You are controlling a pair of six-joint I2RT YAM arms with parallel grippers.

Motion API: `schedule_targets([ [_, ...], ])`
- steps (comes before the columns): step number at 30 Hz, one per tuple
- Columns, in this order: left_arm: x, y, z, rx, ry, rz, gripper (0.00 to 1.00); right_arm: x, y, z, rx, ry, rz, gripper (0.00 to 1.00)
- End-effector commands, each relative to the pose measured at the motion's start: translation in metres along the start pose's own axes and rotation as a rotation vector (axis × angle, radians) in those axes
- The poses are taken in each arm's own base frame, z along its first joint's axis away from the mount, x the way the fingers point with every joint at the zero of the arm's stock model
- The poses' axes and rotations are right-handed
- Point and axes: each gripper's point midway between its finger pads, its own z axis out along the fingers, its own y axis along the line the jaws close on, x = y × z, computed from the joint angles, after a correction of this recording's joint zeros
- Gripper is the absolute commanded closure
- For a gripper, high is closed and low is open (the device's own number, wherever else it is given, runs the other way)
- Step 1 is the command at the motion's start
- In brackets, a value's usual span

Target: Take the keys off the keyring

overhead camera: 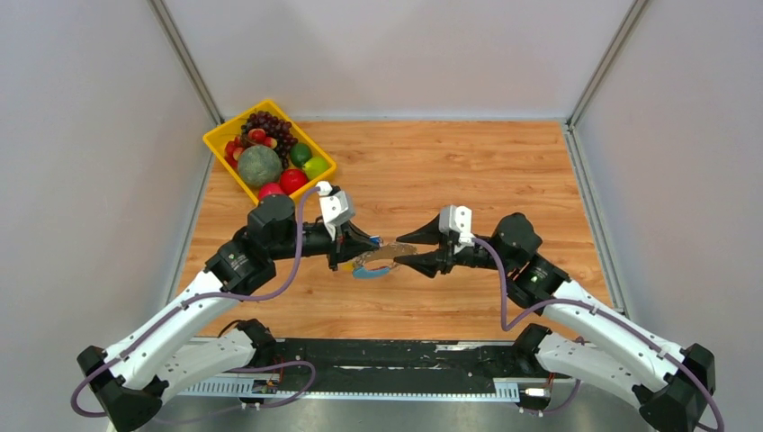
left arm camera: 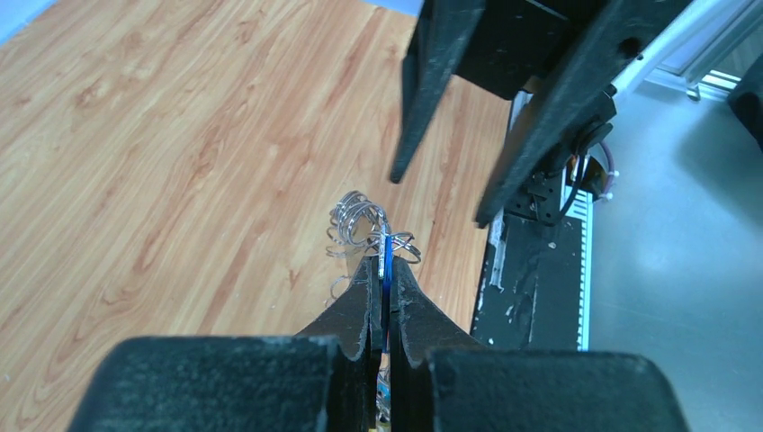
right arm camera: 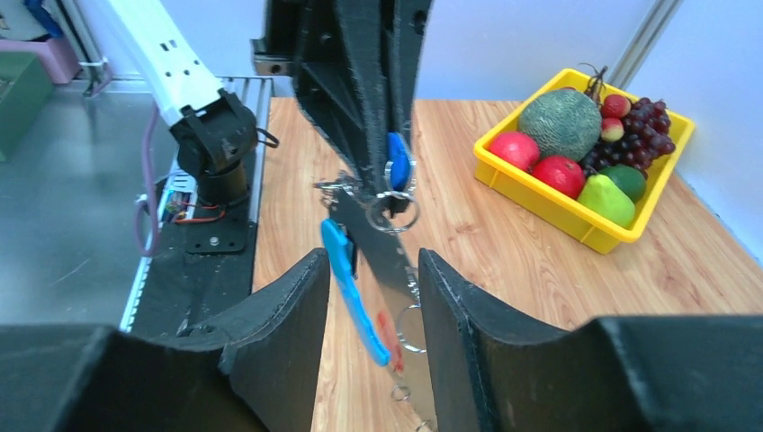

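Note:
My left gripper (overhead camera: 374,246) is shut on the top of the keyring (overhead camera: 378,264) and holds it above the table. In the left wrist view its fingertips (left arm camera: 384,270) pinch a dark blue edge, and silver rings (left arm camera: 364,219) stick out past them. In the right wrist view a blue-headed key (right arm camera: 399,167) sits at the left fingers. The light-blue band (right arm camera: 353,290) and a silvery strip with small rings (right arm camera: 387,256) hang below it. My right gripper (right arm camera: 373,265) is open with the hanging band and strip between its jaws, touching neither. It shows facing the left gripper in the top view (overhead camera: 399,250).
A yellow basket (overhead camera: 217,144) of fruit stands at the back left of the wooden table; it also shows in the right wrist view (right arm camera: 540,203). The black base rail (overhead camera: 387,355) runs along the near edge.

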Motion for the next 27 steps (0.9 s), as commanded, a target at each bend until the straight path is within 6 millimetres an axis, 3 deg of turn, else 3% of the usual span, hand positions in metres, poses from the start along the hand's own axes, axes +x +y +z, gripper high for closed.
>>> schedule_targets([
  [1, -0.036, -0.015, -0.011, 0.056, -0.091, 0.089, 1.0, -0.029, -0.019, 0.008, 0.056, -0.059, -0.105, 0.54],
  [6, -0.038, -0.024, -0.019, 0.092, -0.088, 0.14, 1.0, -0.031, -0.026, 0.018, 0.042, -0.043, -0.125, 0.55],
  [17, -0.04, -0.028, -0.028, 0.096, -0.086, 0.243, 1.0, -0.026, 0.008, 0.033, -0.228, -0.006, -0.057, 0.61],
  [27, -0.042, -0.027, -0.027, 0.099, -0.089, 0.265, 1.0, -0.024, 0.018, 0.038, -0.31, 0.003, -0.002, 0.64],
])
